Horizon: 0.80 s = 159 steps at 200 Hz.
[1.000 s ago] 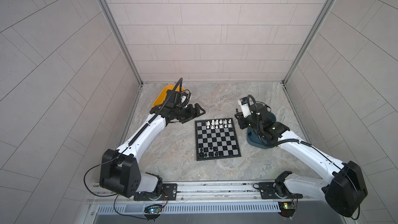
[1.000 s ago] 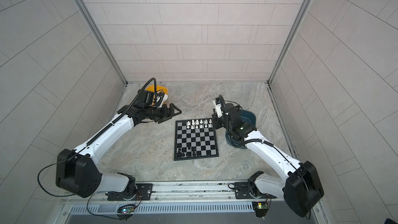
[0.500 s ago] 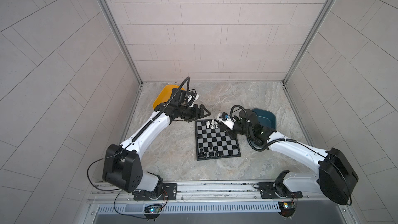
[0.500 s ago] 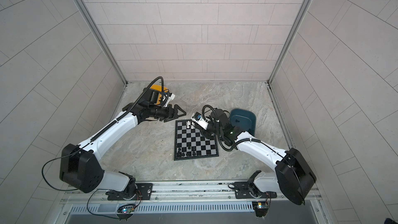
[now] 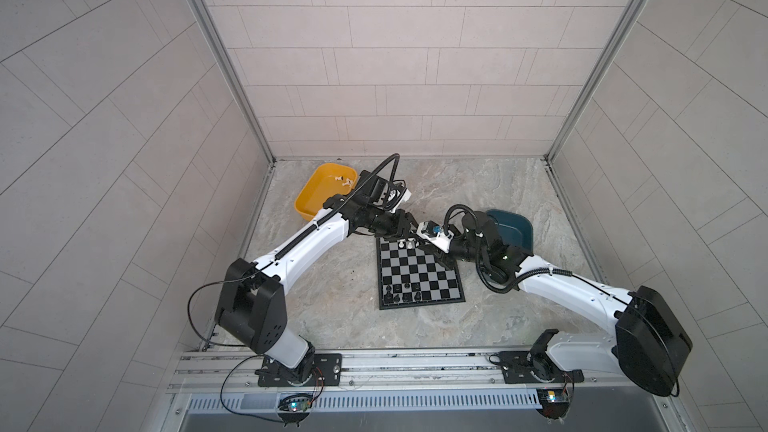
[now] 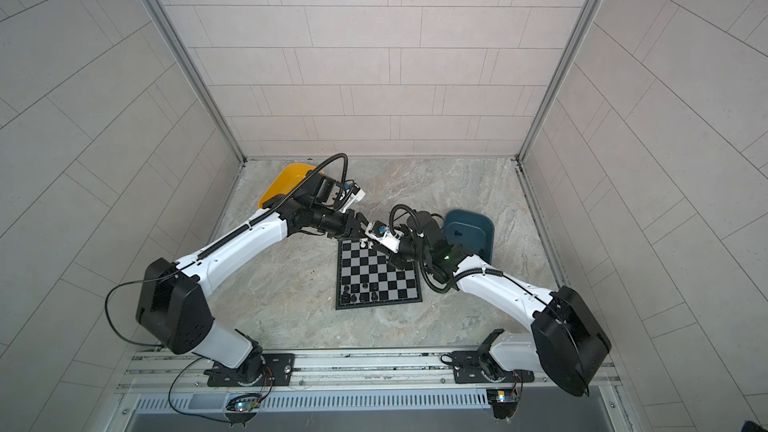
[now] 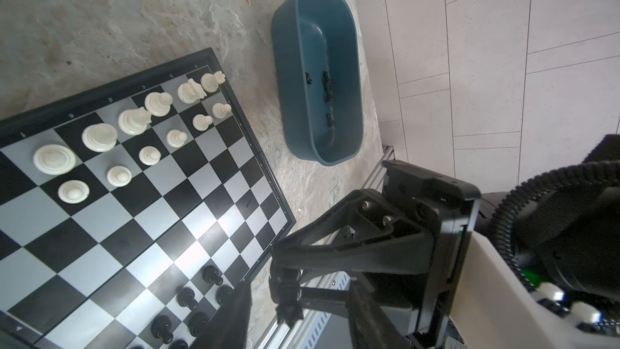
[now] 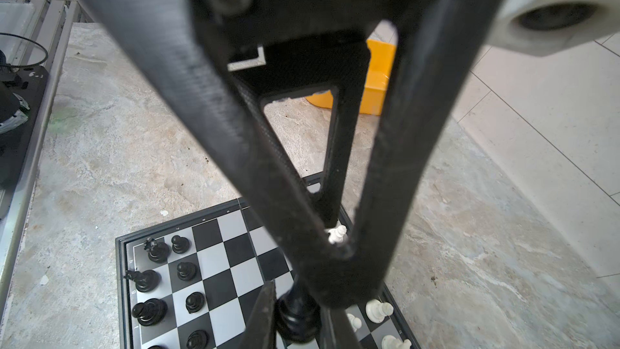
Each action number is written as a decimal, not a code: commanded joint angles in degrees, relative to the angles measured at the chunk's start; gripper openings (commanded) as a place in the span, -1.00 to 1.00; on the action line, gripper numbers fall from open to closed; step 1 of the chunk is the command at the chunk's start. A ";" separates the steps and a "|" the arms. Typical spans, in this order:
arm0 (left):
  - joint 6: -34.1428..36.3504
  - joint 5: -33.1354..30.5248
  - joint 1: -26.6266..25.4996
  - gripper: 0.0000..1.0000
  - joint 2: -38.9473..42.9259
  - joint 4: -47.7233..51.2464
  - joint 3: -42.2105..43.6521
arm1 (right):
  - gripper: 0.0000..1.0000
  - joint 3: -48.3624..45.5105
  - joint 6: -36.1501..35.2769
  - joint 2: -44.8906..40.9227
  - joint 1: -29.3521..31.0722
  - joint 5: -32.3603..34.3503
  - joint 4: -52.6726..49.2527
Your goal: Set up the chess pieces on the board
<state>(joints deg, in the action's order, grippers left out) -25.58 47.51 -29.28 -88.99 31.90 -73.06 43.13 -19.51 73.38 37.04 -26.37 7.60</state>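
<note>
Black chess piece, pinched between right jaws, over board

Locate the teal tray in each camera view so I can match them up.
In a top view: teal tray right of the board.
In a top view: likewise right of the board, tray.
Left wrist: tray off the board's white-piece corner.
Right wrist: not in view.
Shared landmark: the board.

Board black-grey chequered; yellow tray; teal tray; white pieces; black pieces.
</note>
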 commanded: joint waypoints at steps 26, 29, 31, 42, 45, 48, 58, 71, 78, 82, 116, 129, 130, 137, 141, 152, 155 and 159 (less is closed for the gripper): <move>0.80 0.44 -0.41 -0.03 -0.13 2.18 -1.01 | -0.81 -0.51 -1.13 -1.31 0.40 -0.39 1.90; 0.80 0.36 -0.43 -0.05 -0.14 2.20 -1.00 | -0.81 -0.44 -1.14 -1.30 0.39 -0.38 1.82; 0.80 0.27 -0.43 -0.06 -0.16 2.20 -0.96 | -0.81 -0.43 -1.10 -1.18 0.34 -0.36 1.79; 0.63 0.13 -0.43 -0.10 -0.35 2.18 -1.20 | -0.81 -0.42 -1.03 -1.21 0.34 -0.39 1.74; 0.62 0.13 -0.43 -0.12 -0.39 2.20 -1.21 | -0.81 -0.44 -1.06 -1.22 0.32 -0.43 1.78; 0.59 0.09 -0.47 -0.13 -0.46 2.19 -1.28 | -0.81 -0.42 -0.98 -1.19 0.33 -0.44 1.77; 0.29 0.21 -0.43 -0.19 -0.73 2.18 -1.47 | -0.81 -0.42 -0.87 -1.18 0.33 -0.40 1.75; 0.19 0.31 -0.55 -0.26 -0.99 2.16 -1.58 | -0.81 -0.27 -0.84 -1.21 0.38 -0.48 1.65; 0.10 0.35 -0.52 -0.30 -1.07 2.19 -1.67 | -0.81 -0.19 -0.95 -1.22 0.39 -0.52 1.61; 0.03 0.37 -0.62 -0.34 -1.11 2.16 -1.72 | -0.81 -0.24 -0.93 -1.08 0.32 -0.52 1.55; -0.73 0.74 -0.76 -0.52 -1.53 2.20 -1.91 | -0.82 -0.16 -0.75 -1.05 0.32 -0.61 1.59; -0.97 1.24 -0.72 -0.60 -1.71 2.15 -1.87 | -0.82 -0.16 -0.76 -1.11 0.37 -0.65 1.38; -0.96 1.30 -0.75 -0.60 -1.76 2.18 -1.89 | -0.82 -0.16 -0.78 -1.12 0.39 -0.68 1.42; -1.12 1.65 -0.78 -0.63 -1.87 2.19 -1.93 | -0.83 -0.16 -0.72 -1.21 0.36 -0.74 1.33; -1.20 1.87 -0.74 -0.64 -1.95 2.14 -2.05 | -0.83 -0.16 -0.75 -1.28 0.39 -0.81 1.33; -1.31 2.45 -0.83 -0.68 -2.22 2.14 -2.02 | -0.83 -0.20 -0.71 -1.40 0.32 -0.94 1.24; -1.31 2.66 -0.83 -0.71 -2.20 2.12 -2.11 | -0.83 -0.21 -0.75 -1.49 0.39 -0.92 1.20; -1.31 2.76 -0.81 -0.73 -2.29 2.12 -2.16 | -0.83 -0.14 -0.72 -1.58 0.37 -0.96 1.03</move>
<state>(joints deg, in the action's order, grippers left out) -26.63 48.27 -29.76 -90.39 33.43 -73.08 43.11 -19.49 73.38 37.01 -26.37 8.71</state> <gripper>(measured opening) 0.166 0.182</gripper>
